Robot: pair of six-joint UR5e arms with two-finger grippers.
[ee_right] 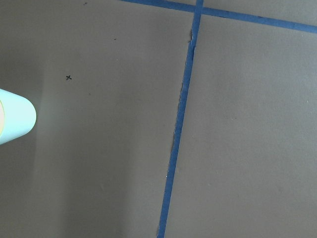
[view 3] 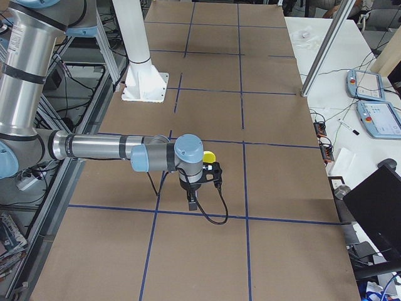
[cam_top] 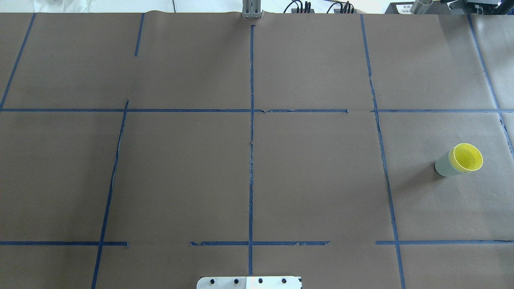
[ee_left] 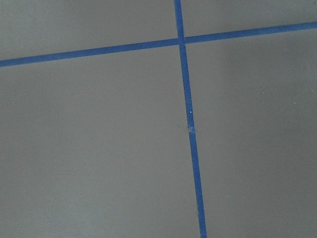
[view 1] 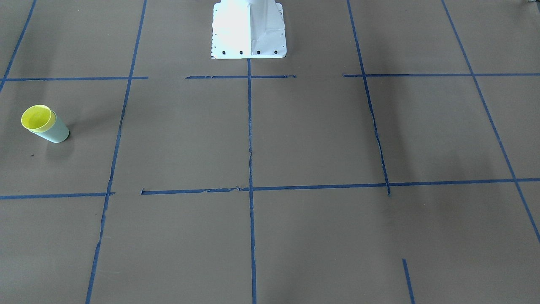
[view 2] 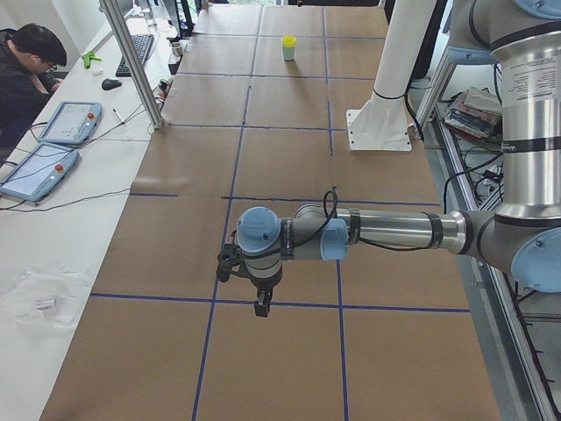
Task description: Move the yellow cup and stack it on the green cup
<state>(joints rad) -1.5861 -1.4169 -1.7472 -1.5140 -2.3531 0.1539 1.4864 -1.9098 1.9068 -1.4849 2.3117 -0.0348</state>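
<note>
The yellow cup [view 1: 38, 117] sits nested inside the green cup [view 1: 58, 133], upright on the brown table on the robot's right side. The stack also shows in the overhead view, yellow cup [cam_top: 468, 157] in green cup [cam_top: 443, 165]. The green cup's side [ee_right: 15, 119] shows at the left edge of the right wrist view. My right gripper [view 3: 192, 202] hangs above the table close to the stack, apart from it. My left gripper [view 2: 260, 303] hangs over the table's far other end. Both show only in side views, so I cannot tell whether they are open or shut.
The white robot base [view 1: 249, 29] stands at the table's middle edge. Blue tape lines [cam_top: 251, 160] grid the brown paper. An operator [view 2: 26, 70] sits at a side bench with tablets [view 2: 39, 167]. A metal post [view 2: 131, 61] stands at the table's edge.
</note>
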